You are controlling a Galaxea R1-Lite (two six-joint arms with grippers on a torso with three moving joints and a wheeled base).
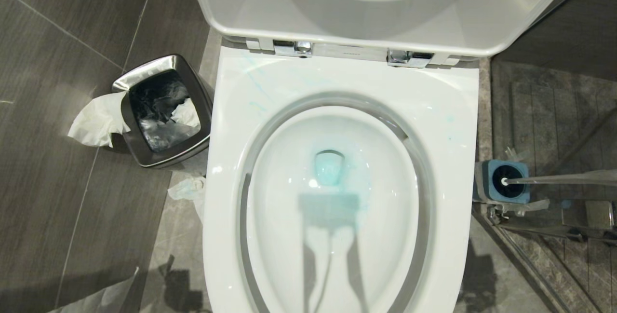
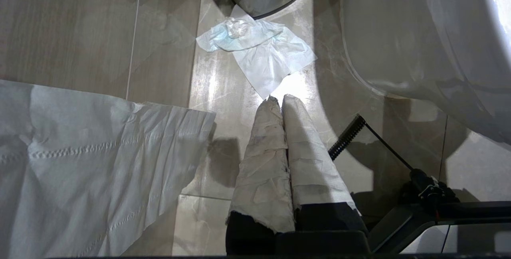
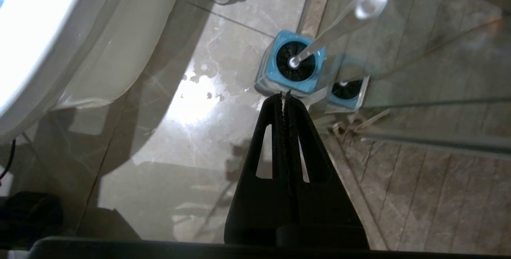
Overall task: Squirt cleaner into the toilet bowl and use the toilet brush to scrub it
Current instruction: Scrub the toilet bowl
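Observation:
The white toilet bowl (image 1: 337, 236) fills the middle of the head view, its seat and lid raised. Pale turquoise cleaner (image 1: 329, 167) tints the water round the drain, and thin streaks of it lie on the rim (image 1: 255, 88). The toilet brush (image 1: 554, 179) stands in its blue square holder (image 1: 503, 181) on the floor right of the toilet, black bristle head down and white handle (image 3: 339, 25) leaning. My right gripper (image 3: 284, 94) hangs shut and empty just short of the holder (image 3: 293, 61). My left gripper (image 2: 279, 99), fingers wrapped in white tape, is shut and empty above the floor left of the toilet.
A square steel waste bin (image 1: 164, 110) with tissue hanging out stands left of the toilet. Crumpled tissue (image 2: 255, 51) lies on the floor there, and a large paper sheet (image 2: 88, 163) hangs above it. A glass shower panel (image 3: 419, 71) rises right beside the brush holder.

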